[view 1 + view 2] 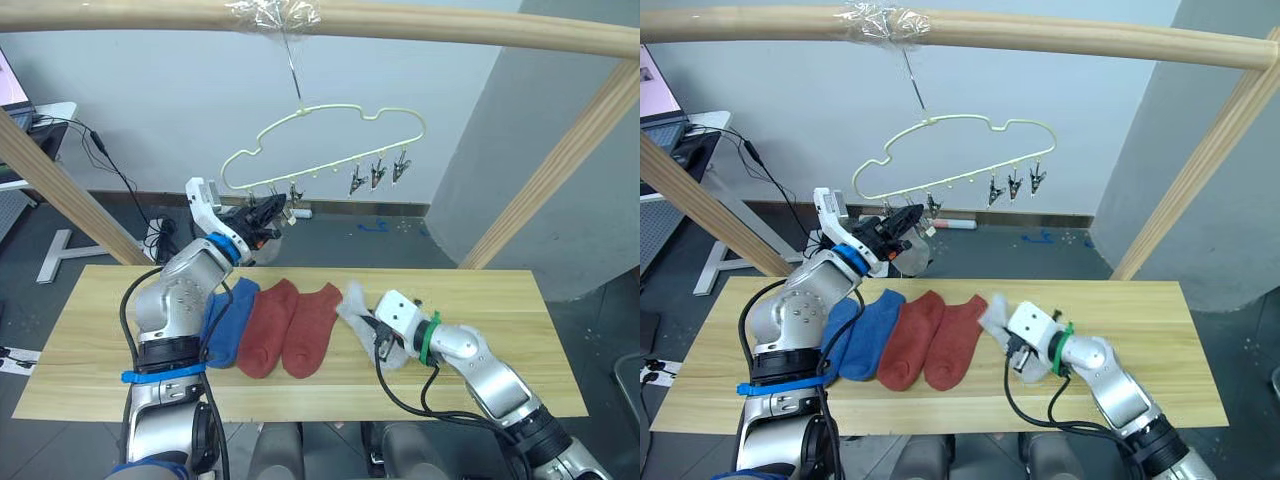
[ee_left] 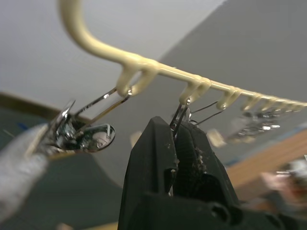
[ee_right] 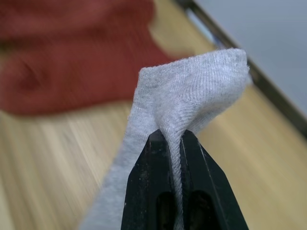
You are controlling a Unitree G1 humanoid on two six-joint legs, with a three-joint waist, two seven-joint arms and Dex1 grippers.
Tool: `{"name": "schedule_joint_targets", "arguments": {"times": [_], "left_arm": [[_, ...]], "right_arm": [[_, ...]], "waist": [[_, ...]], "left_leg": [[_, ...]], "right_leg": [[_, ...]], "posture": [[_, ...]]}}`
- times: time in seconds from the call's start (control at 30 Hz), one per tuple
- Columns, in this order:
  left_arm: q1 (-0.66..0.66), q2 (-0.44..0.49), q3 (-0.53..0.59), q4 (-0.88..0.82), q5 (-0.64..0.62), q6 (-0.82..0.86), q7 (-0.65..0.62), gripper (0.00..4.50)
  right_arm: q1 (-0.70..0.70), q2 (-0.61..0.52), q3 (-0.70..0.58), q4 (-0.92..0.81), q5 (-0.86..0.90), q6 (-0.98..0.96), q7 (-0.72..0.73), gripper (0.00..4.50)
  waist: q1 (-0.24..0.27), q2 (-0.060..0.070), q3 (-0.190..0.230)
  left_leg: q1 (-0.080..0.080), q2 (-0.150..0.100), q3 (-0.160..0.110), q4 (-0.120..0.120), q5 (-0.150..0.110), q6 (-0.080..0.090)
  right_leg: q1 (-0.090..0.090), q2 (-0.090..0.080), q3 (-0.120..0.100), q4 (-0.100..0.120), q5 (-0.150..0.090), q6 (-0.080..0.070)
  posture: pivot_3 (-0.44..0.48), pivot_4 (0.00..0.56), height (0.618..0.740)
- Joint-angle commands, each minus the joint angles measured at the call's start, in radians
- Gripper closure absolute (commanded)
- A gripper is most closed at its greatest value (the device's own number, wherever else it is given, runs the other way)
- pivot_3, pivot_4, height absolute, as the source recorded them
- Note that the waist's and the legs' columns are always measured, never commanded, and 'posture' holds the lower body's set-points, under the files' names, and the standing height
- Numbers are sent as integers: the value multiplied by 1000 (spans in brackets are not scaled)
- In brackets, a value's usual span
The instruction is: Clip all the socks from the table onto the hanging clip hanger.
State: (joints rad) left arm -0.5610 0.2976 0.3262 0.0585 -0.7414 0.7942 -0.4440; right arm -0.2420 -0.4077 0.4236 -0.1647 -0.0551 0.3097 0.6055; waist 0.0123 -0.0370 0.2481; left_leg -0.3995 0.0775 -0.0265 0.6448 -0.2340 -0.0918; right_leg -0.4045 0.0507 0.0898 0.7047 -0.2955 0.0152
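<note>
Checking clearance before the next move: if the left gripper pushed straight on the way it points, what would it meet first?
The left gripper is already pinched on a clip. Straight beyond lies the clip hanger, its bottom bar first, though depth is hard to judge.

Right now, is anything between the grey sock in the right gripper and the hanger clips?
Nothing visible blocks it. The right gripper pinches the grey sock low at the table; open air leads up to the hanger, where the left gripper squeezes a clip.
</note>
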Motion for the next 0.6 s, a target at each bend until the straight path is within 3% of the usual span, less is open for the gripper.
{"name": "schedule_joint_targets", "arguments": {"times": [0.03,0.27,0.6], "left_arm": [[12,17,66,23,-140,203,36,4500],[-4,19,104,-10,-256,310,84,4500],[2,11,111,-26,-302,304,128,4500]], "right_arm": [[-82,44,7,-75,20,6,37,4476],[-211,133,-5,-31,4,21,30,4476],[-235,163,-13,-13,28,26,55,4476]], "waist": [[-1,0,0],[12,-2,-2],[14,-3,-3]], "left_leg": [[0,0,0,0,0,0],[0,-1,0,0,0,0],[-1,-1,0,0,1,-2]], "right_leg": [[0,0,0,1,0,0],[0,-2,0,1,1,-2],[-1,-2,-1,1,2,-4]], "posture": [[174,192,740],[184,183,740],[193,174,740]]}}
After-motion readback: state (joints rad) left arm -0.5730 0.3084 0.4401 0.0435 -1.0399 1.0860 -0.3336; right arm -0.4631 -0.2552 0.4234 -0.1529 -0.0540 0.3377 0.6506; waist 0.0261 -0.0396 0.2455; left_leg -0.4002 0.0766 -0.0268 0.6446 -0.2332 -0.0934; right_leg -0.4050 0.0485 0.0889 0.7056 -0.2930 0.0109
